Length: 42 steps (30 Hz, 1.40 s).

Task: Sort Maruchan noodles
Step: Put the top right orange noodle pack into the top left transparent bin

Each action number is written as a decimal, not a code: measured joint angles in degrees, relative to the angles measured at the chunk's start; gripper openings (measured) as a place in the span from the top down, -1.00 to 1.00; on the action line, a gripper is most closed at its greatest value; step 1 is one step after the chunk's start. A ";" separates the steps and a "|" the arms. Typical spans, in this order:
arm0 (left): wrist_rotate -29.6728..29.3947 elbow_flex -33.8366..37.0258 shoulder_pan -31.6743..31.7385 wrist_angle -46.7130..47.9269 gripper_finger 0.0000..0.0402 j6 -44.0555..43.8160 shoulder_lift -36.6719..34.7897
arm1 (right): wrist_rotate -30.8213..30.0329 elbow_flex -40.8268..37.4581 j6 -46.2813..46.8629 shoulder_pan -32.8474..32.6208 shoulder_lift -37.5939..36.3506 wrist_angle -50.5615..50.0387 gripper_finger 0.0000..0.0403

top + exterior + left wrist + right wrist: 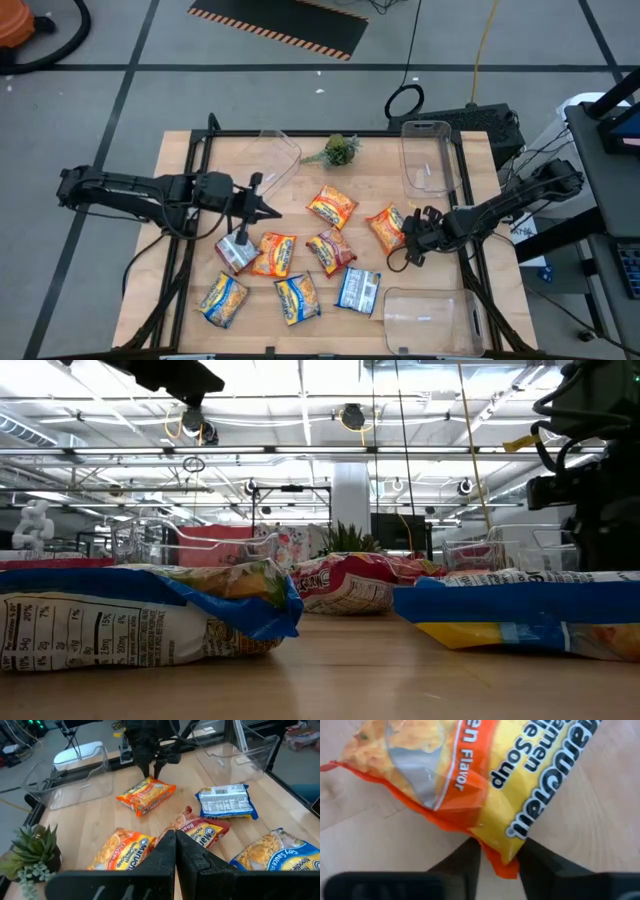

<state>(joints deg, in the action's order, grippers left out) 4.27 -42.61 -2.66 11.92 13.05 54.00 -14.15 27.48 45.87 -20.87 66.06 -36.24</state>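
Observation:
Several Maruchan noodle packets lie flat on the wooden table (190,160). Two are orange (332,207) (275,253), one is red-brown (330,250), one red-brown and silver (236,252), two yellow-and-blue (223,298) (297,297), and one blue-white (358,290). My right gripper (408,238) is closing on another orange packet (386,227) near the right side. My left gripper (268,208) hovers shut over the table's left half, holding nothing; its fingers (175,851) point toward the packets. My right gripper (500,845) has the orange packet's end seam at a corner (495,832) between its two fingers. The fingers (150,769) come from above, slanting in from the table's right side. The packet lies flat on the table.
A small green plant sprig (340,150) sits at the far middle. Clear plastic bins stand at the far left (278,152), far right (425,158) and near right (430,318). Bare wood shows along the left side and between the bins.

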 joint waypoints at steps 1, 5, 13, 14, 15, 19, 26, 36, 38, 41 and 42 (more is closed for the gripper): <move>-0.01 0.00 0.00 -0.24 0.98 0.18 0.00 | 0.00 0.01 -0.02 0.03 0.00 0.04 0.63; -0.08 0.00 0.00 -1.01 0.98 1.78 0.00 | 0.29 0.01 -0.51 0.03 -0.02 0.25 0.95; -9.27 0.00 0.00 -9.07 0.98 7.76 0.00 | -4.01 0.01 1.60 0.18 -0.02 4.74 0.99; -10.10 0.00 0.00 -10.09 0.98 7.68 0.00 | -4.07 0.01 1.54 0.18 -0.02 6.22 0.99; -10.36 0.00 0.00 -10.95 0.98 7.51 0.00 | -4.07 0.01 1.49 0.18 -0.02 7.50 0.99; -10.32 0.00 -0.04 -13.30 0.98 6.73 0.00 | -7.25 0.92 1.01 0.16 -0.02 9.42 0.99; -10.29 0.00 0.00 -14.54 0.98 3.83 0.00 | -20.43 8.29 -5.10 0.31 -1.19 7.18 1.00; -10.27 0.00 0.00 -11.79 0.98 3.28 0.00 | -38.82 17.88 -24.43 0.47 -8.43 6.84 1.00; -10.27 0.00 0.00 -11.55 0.98 3.15 -0.02 | -41.44 17.98 -28.19 0.90 -10.24 9.21 1.00; -10.23 0.00 0.00 -11.18 0.98 2.29 0.00 | -43.19 18.00 -32.23 1.78 -11.94 11.74 1.00; -10.23 0.00 0.00 -11.20 0.98 1.93 0.00 | -43.26 18.00 -33.35 2.09 -12.27 11.95 1.00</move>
<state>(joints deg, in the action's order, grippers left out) -5.96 -42.61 -2.66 0.72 14.98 54.00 -57.41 45.47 12.52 -18.78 53.79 -24.29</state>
